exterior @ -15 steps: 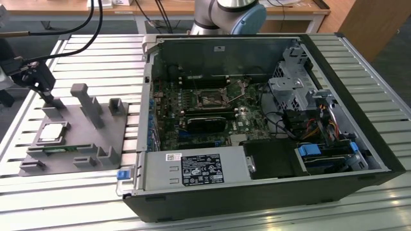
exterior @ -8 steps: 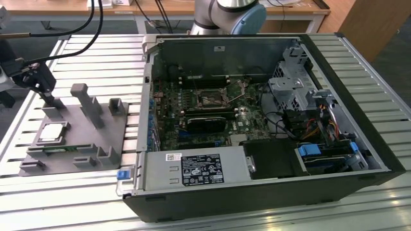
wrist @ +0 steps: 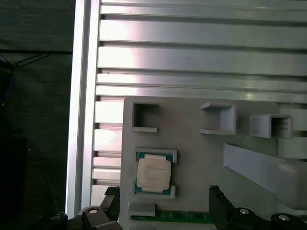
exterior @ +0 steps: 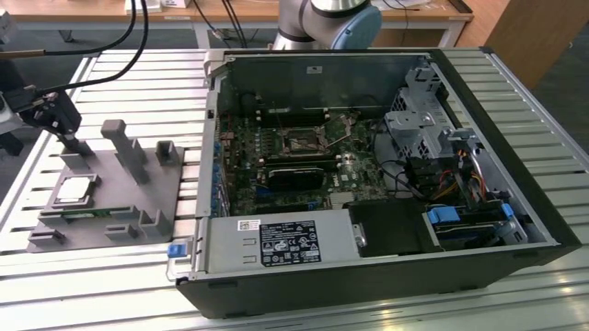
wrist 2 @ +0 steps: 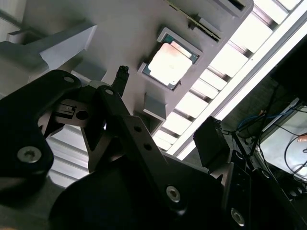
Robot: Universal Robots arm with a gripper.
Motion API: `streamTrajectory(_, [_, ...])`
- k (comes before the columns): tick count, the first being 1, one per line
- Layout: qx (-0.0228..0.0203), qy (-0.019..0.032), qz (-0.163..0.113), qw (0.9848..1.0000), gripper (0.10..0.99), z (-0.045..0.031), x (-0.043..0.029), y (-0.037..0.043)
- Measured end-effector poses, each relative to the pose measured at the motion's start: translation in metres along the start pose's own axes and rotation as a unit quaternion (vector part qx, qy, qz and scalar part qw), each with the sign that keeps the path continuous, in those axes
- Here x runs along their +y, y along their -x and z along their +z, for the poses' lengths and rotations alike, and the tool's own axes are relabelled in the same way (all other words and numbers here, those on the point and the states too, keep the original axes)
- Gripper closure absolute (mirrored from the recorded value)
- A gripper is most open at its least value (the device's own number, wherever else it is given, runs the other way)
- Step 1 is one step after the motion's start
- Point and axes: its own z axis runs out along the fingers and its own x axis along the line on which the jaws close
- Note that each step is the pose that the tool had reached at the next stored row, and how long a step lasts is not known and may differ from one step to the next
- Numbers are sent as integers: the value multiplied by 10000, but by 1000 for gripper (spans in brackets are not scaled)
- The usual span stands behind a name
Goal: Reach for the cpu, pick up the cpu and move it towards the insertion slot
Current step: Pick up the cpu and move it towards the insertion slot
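On slatted table (exterior: 92, 276), tray (exterior: 110, 198) with cpu (exterior: 76, 189)

Cpu (wrist: 153, 175) in grey fixture (wrist: 201, 158) recess, green memory stick (wrist: 172, 218) just beside

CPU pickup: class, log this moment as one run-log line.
phase: reach | gripper: open, over grey fixture | cpu: lying in fixture recess, ungripped | insertion slot: inside open case

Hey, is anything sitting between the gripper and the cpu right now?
Nothing visible. In the first wrist view the cpu lies uncovered in its recess on the grey fixture, and the gripper faces it with jaws open. The fixture's raised blocks stand off to the sides.
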Motion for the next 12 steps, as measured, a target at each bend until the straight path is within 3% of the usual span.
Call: streamTrajectory(12, [0,0,0,10000,263,55,-2,0])
